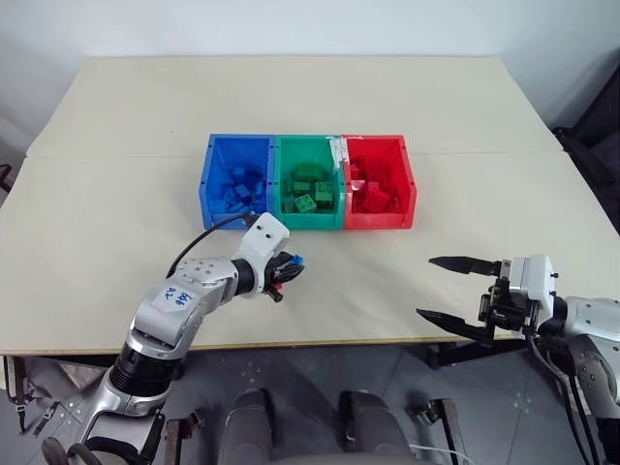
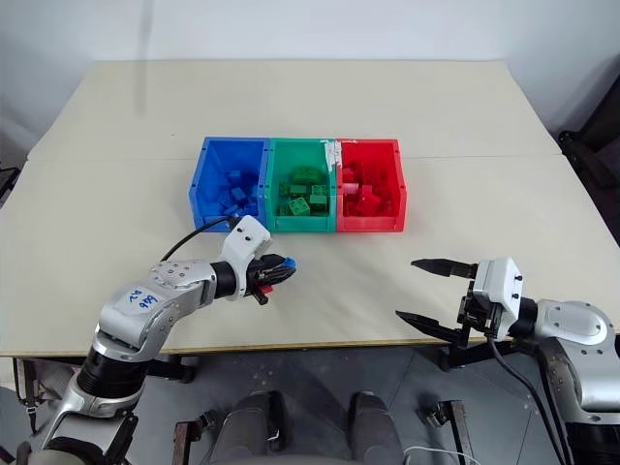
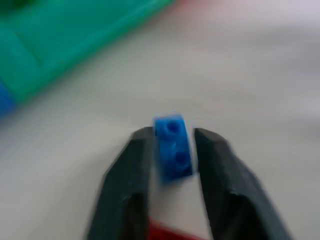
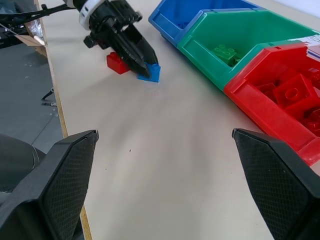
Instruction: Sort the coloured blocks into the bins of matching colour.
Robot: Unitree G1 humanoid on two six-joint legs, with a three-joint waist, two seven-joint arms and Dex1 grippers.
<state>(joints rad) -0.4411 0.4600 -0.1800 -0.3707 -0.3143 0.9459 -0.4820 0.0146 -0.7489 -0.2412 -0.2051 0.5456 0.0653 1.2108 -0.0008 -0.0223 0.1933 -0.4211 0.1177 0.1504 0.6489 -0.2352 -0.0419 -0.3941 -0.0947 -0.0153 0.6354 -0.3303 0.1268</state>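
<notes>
Three bins stand in a row mid-table: the blue bin (image 1: 207, 182), the green bin (image 1: 308, 221) and the red bin (image 1: 408, 180), each holding several blocks of its own colour. In front of the green bin my left gripper (image 1: 290, 266) is closing on a blue block (image 3: 173, 148), which sits at table level (image 4: 151, 74). A red block (image 4: 118, 63) lies on the table right beside those fingers, nearer me. My right gripper (image 1: 426, 286) hovers open near the table's front right, apart from all blocks, with nothing between its fingers (image 4: 56, 186).
The beige table (image 1: 465, 116) stretches wide behind and beside the bins. Its front edge (image 1: 320, 341) runs just below both grippers. A dark object (image 1: 596, 136) stands off the table's right side.
</notes>
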